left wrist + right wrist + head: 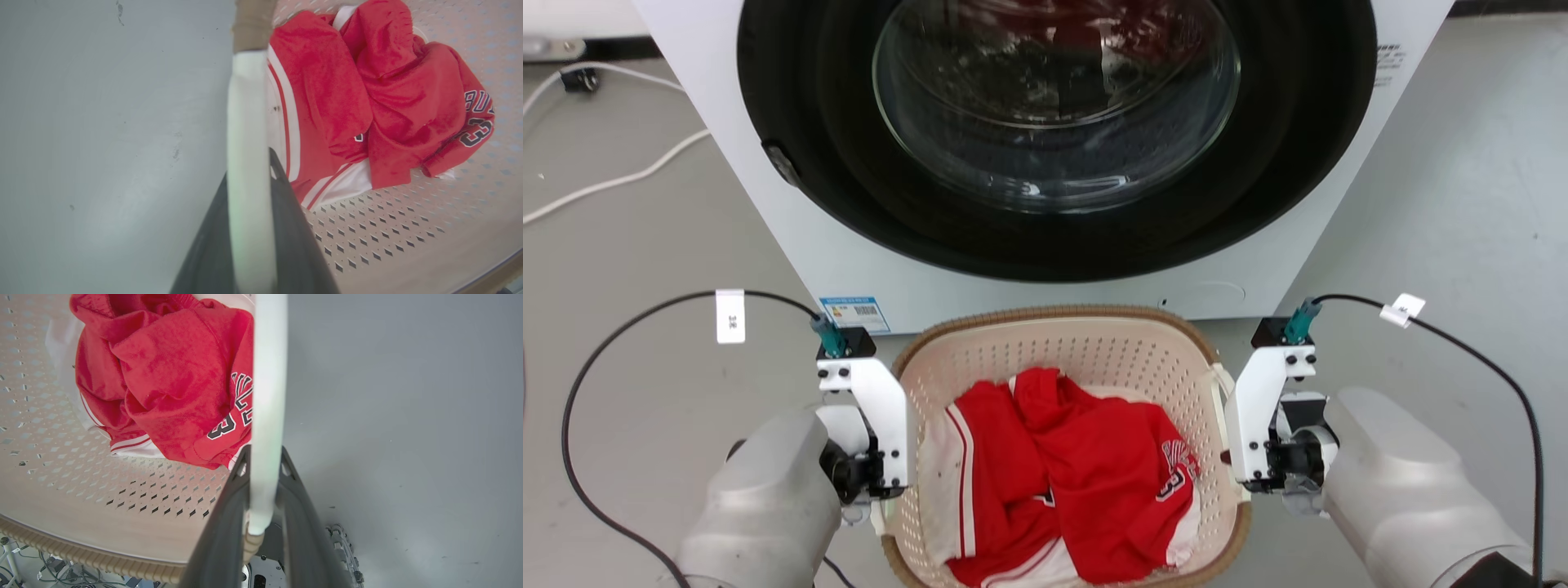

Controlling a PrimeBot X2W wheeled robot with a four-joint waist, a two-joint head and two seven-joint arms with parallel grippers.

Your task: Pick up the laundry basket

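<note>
- On the left of the basket, left end effector: fingers closed narrowly on either side of the white left handle, gripping it.
- Right end effector: likewise closed on the white right handle, opposite side.
- Basket: upright between both arms, directly before the washer; contact with the grey floor cannot be determined.
- Contents: crumpled red jersey with white trim and a printed number, lying on the perforated bottom.

One laundry basket and two hands, a left hand and a right hand, before one washing machine.
</note>
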